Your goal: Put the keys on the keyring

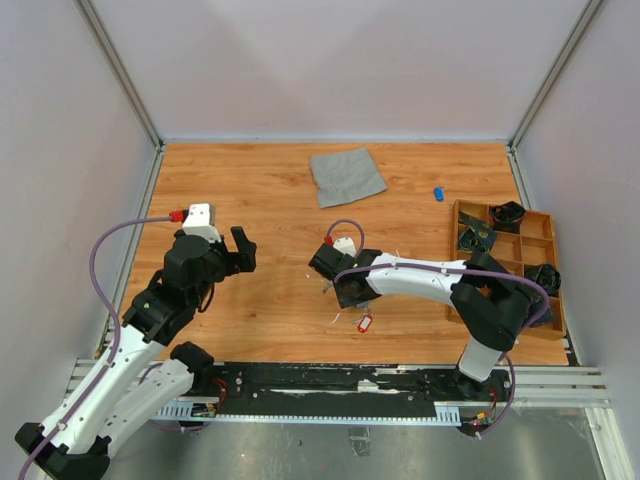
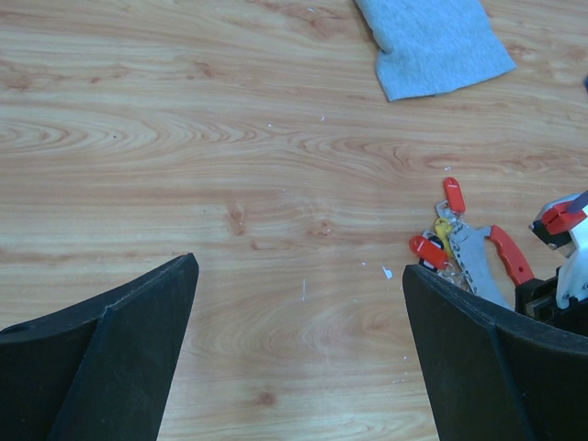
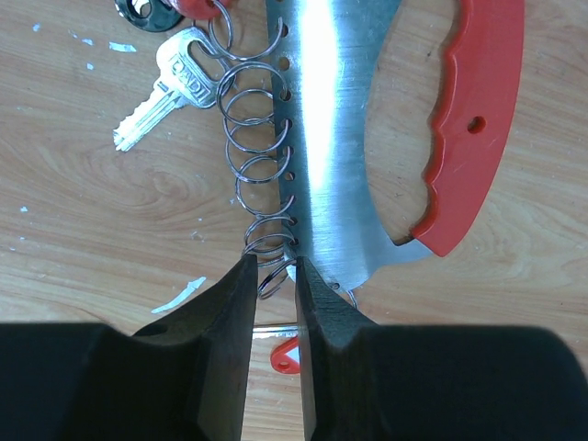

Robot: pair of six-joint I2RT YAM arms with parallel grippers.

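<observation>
The keyring lies flat on the wood: a silvery plate with a red curved grip and a row of wire rings along its holed edge. A silver key hangs on an upper ring, beside black and red key heads. My right gripper is closing on the lowest wire ring. A red-headed key lies behind its fingers, also seen as. My left gripper hangs open over bare wood, left of the keyring and red and yellow keys.
A grey cloth lies at the back centre. A small blue piece sits to its right. A wooden tray with black items stands at the right edge. Walls close in the table on three sides.
</observation>
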